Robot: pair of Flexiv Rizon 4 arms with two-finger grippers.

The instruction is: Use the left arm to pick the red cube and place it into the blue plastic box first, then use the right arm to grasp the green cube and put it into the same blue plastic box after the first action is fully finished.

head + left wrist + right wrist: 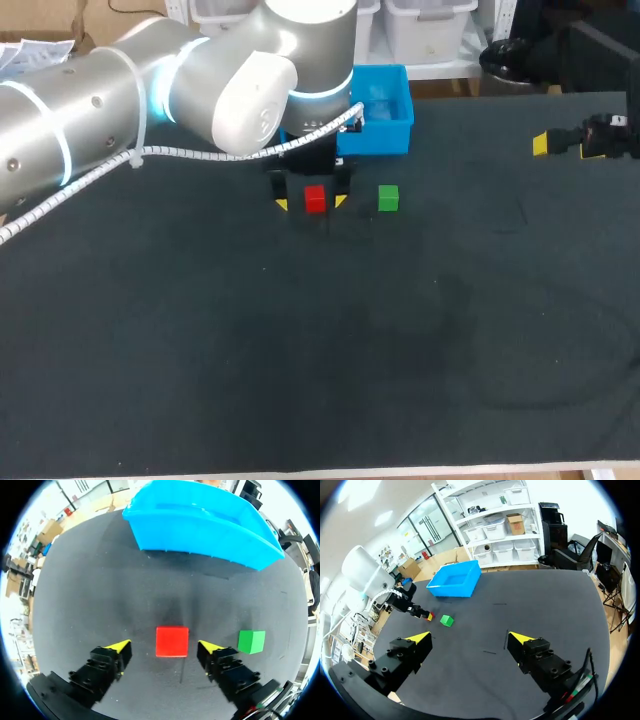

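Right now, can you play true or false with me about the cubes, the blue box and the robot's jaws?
1. The red cube sits between the open left jaws. True.
2. The red cube is already inside the blue box. False: it is on the table, in front of the box.
3. The green cube is stacked on the red cube. False: it stands beside it on the table, with a gap between them.
4. The right jaws are open, hold nothing and are far from both cubes. True.
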